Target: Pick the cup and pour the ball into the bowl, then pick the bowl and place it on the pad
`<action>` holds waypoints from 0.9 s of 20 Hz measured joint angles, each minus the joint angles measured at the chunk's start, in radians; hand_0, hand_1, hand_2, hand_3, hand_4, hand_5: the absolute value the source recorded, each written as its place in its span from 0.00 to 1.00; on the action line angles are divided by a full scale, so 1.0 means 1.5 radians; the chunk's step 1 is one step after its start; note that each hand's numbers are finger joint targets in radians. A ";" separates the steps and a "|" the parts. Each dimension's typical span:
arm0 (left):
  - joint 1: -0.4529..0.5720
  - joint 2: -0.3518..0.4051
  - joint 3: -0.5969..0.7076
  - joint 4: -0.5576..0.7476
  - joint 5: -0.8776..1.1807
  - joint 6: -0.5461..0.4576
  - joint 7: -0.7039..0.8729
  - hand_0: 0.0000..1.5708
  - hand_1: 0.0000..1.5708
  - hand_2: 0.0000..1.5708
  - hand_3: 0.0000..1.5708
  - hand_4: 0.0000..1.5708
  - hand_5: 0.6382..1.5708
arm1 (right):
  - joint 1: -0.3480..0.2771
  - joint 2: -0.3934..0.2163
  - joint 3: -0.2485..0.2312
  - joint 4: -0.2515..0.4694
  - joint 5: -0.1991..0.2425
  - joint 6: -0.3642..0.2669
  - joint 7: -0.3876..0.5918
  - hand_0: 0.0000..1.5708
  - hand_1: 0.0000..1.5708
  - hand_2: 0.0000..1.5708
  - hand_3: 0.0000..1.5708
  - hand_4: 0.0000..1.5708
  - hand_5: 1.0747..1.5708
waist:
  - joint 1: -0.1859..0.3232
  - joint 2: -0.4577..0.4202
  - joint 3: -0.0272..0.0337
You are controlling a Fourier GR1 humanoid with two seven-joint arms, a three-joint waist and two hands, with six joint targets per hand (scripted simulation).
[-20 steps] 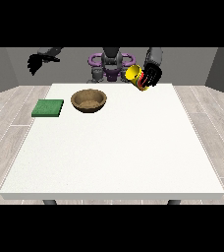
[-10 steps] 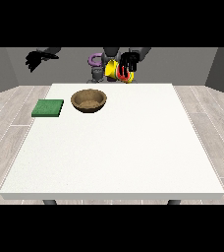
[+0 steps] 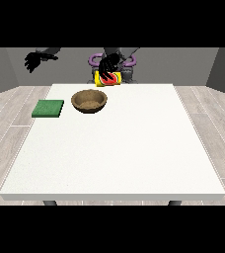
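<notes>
The hand (image 3: 106, 66) near the view's middle grips the tipped cup (image 3: 108, 79) — just behind the bowl (image 3: 90, 101).

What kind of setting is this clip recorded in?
Probably a bare test room for tabletop manipulation, not a home: a large white table on grey plank flooring with plain grey walls, and only a wooden bowl, a green pad and a yellow cup.

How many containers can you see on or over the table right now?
2. A brown bowl sits on the table beside the green pad; a yellow cup is held tilted by the robot hand behind the bowl.
</notes>
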State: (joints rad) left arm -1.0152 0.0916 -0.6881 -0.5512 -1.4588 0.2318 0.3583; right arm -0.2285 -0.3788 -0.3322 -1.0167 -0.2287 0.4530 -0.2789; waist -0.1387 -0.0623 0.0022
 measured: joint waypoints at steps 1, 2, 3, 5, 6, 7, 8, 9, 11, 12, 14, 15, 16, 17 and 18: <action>-0.004 -0.005 -0.016 0.005 -0.020 -0.016 0.005 0.94 0.94 1.00 1.00 0.94 0.64 | 0.001 -0.001 -0.001 0.003 0.000 0.002 -0.005 0.00 0.00 0.00 0.00 0.00 1.00 | 0.000 0.000 0.0000; -0.006 -0.005 -0.030 0.011 -0.037 -0.031 0.006 0.93 0.93 1.00 1.00 0.94 0.62 | 0.005 0.002 0.002 0.002 0.001 0.005 -0.007 0.00 0.00 0.00 0.00 0.00 1.00 | -0.004 -0.005 -0.0002; -0.013 -0.011 -0.043 0.014 -0.054 -0.046 0.006 0.93 0.93 1.00 1.00 0.96 0.58 | 0.002 -0.004 -0.002 0.005 -0.001 0.008 -0.007 0.00 0.00 0.00 0.00 0.00 1.00 | -0.003 -0.002 -0.0001; -0.019 -0.017 -0.062 0.018 -0.081 -0.073 0.003 0.92 0.92 1.00 1.00 0.97 0.53 | 0.003 -0.011 -0.007 0.011 -0.004 0.013 -0.007 0.00 0.00 0.00 0.00 0.00 1.00 | 0.000 -0.004 -0.0006; -0.020 -0.026 -0.070 0.018 -0.094 -0.089 0.006 0.92 0.92 1.00 1.00 0.97 0.53 | 0.005 -0.011 -0.006 0.012 -0.004 0.014 -0.009 0.00 0.00 0.00 0.00 0.00 1.00 | 0.000 -0.005 -0.0007; -0.025 -0.031 -0.074 0.015 -0.104 -0.102 0.003 0.92 0.92 1.00 1.00 0.97 0.53 | 0.005 -0.015 -0.008 0.016 -0.005 0.017 -0.009 0.00 0.00 0.00 0.00 0.00 1.00 | 0.004 -0.005 -0.0008; -0.022 -0.029 -0.078 0.013 -0.114 -0.103 -0.003 0.92 0.92 1.00 1.00 0.97 0.53 | 0.003 -0.015 -0.008 0.015 -0.006 0.016 -0.002 0.00 0.00 0.00 0.00 0.00 1.00 | 0.008 -0.006 -0.0008; -0.015 -0.032 -0.081 0.008 -0.124 -0.106 -0.004 0.92 0.92 1.00 1.00 0.97 0.53 | 0.005 -0.013 -0.007 0.014 -0.006 0.014 0.002 0.00 0.00 0.00 0.00 0.00 1.00 | 0.012 -0.010 -0.0011; -0.014 -0.021 -0.074 0.002 -0.131 -0.107 -0.022 0.92 0.92 1.00 1.00 0.98 0.53 | 0.007 0.000 0.001 0.008 -0.005 0.003 0.019 0.00 0.00 0.00 0.00 0.00 0.99 | 0.017 -0.014 -0.0013; -0.010 -0.015 -0.062 -0.007 -0.122 -0.103 -0.031 0.94 0.94 1.00 1.00 0.95 0.63 | 0.012 0.003 -0.001 0.010 -0.006 -0.003 0.022 0.00 0.00 0.00 0.00 0.00 0.99 | 0.024 -0.021 -0.0014; 0.005 -0.014 0.000 -0.031 -0.066 -0.069 -0.016 0.83 0.83 1.00 1.00 1.00 0.46 | 0.016 -0.002 -0.006 0.010 -0.010 -0.003 0.030 0.00 0.00 0.00 0.00 0.00 0.99 | 0.036 -0.024 -0.0030; 0.017 -0.014 0.036 -0.043 -0.034 -0.048 -0.003 0.83 0.83 1.00 1.00 1.00 0.59 | 0.022 -0.001 -0.008 0.010 -0.012 -0.005 0.031 0.00 0.00 0.00 0.00 0.00 0.99 | 0.040 -0.026 -0.0042; 0.031 -0.014 0.071 -0.056 0.001 -0.027 0.006 0.82 0.82 1.00 1.00 1.00 0.56 | 0.027 -0.002 -0.011 0.009 -0.014 -0.004 0.032 0.00 0.00 0.00 0.00 0.00 0.99 | 0.046 -0.028 -0.0053; 0.040 -0.011 0.109 -0.070 0.037 -0.005 0.009 0.79 0.79 0.98 0.91 0.96 0.60 | 0.033 -0.002 -0.013 0.009 -0.016 -0.003 0.031 0.00 0.00 0.00 0.00 0.00 0.99 | 0.052 -0.027 -0.0062; 0.051 -0.010 0.144 -0.083 0.072 0.017 0.010 0.75 0.75 0.92 0.81 0.93 0.57 | 0.036 0.000 -0.015 0.007 -0.017 -0.007 0.033 0.00 0.00 0.00 0.00 0.07 0.99 | 0.057 -0.027 -0.0068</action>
State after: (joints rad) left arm -0.9382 0.0766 -0.4719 -0.6757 -1.3507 0.2574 0.3731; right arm -0.1746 -0.3794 -0.3545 -1.0063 -0.2547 0.4427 -0.2290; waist -0.0527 -0.1023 -0.0081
